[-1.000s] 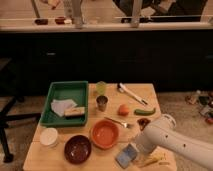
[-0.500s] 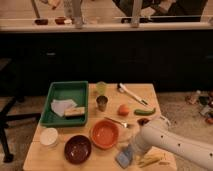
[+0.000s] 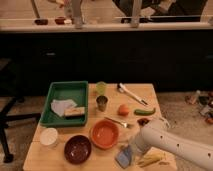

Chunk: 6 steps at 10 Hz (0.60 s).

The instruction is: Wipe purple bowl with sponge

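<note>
Arm swings toward 9 o'clock in last second and drops lower. Gripper [image 3: 131,149] now at sponge [image 3: 123,157], at 5 o'clock edge of table [image 3: 40,156]. Sponge unmoved. Grip on it: cannot tell. Purple bowl [image 3: 77,148] sits at 9 o'clock of sponge, untouched. Judgement: grasp stage, wiping not begun.

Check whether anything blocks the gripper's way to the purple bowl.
Partly. The gripper is low at the front of the table, right of the purple bowl. The orange bowl sits between them, slightly farther back, so its near rim crowds a straight path.
</note>
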Available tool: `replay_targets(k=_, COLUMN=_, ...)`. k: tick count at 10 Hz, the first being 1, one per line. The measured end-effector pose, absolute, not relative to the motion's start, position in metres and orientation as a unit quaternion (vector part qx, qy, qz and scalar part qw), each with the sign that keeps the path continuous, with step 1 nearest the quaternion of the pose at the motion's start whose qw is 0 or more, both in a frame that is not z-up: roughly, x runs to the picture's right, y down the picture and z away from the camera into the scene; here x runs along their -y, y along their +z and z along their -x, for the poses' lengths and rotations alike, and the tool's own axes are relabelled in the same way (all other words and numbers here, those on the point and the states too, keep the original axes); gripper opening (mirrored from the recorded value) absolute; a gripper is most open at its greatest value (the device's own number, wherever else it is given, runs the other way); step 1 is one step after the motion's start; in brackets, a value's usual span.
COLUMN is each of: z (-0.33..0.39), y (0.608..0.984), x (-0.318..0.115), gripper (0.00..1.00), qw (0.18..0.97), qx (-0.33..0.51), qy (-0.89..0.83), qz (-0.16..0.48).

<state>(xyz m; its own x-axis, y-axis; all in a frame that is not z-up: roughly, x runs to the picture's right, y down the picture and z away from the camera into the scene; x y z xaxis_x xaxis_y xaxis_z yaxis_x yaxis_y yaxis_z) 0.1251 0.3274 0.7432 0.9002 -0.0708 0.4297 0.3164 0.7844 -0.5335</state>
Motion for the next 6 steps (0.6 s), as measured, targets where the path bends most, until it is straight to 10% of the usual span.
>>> replay_targets(k=6, z=-0.151, y=0.752, x=-0.333, gripper=0.68, qw=0.922, qx=0.197, qy=-0.096, qz=0.32)
